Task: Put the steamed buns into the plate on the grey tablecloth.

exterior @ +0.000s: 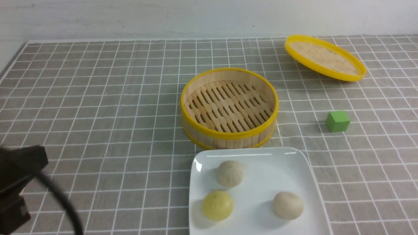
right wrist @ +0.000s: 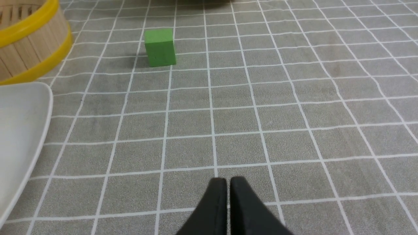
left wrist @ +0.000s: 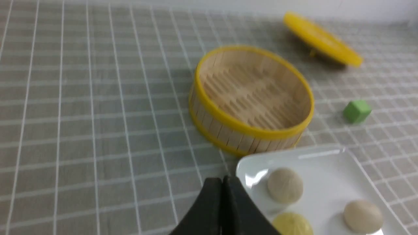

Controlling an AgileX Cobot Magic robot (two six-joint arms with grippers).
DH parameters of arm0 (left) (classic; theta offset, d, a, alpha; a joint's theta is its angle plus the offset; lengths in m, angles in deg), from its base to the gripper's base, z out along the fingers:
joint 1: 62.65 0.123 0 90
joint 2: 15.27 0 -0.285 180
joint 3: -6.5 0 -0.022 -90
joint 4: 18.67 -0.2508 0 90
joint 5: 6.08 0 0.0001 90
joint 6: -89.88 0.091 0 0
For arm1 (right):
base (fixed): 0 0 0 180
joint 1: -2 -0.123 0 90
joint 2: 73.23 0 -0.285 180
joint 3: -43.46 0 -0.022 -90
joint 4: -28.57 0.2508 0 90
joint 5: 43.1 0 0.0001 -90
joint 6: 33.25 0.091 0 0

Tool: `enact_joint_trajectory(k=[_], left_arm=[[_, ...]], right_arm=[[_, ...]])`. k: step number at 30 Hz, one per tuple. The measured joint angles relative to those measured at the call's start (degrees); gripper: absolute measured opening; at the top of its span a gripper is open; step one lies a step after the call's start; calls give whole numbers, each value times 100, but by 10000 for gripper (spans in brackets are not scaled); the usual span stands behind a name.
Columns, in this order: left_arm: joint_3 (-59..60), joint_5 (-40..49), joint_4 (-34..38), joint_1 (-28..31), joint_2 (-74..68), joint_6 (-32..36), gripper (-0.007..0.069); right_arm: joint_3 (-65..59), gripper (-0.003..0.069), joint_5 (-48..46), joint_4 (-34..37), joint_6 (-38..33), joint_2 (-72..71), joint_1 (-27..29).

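Note:
Two beige steamed buns lie in the white square plate on the grey tablecloth: one near its far left side, the other at its near right. The left wrist view shows both buns in the plate. My left gripper is shut and empty, raised high over the cloth, far to the left of the plate. My right gripper hovers over bare cloth right of the plate, its fingers nearly touching with nothing between them.
A yellow bun shares the plate's near left. Beyond the plate stands an empty bamboo steamer with a yellow rim. Its lid rests tilted at the back right. A green cube sits right of the steamer. My left arm's dark body fills the near left corner.

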Motion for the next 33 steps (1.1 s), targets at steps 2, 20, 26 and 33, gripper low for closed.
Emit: enact_joint_trajectory(k=[2,20,26,33], left_arm=[[418,-490,-415,0,306,-270,28],[1475,-577,-928,16,673,-924,46],[1520,-348,758,934,949,1040,52],[2304,-1233,2544,3196,1421,3646,55]], right_arm=[[0,44,0,0,0,0,0],[0,69,0,0,0,0,0],[0,79,0,0,0,0,0],[0,87,0,0,0,0,0]])
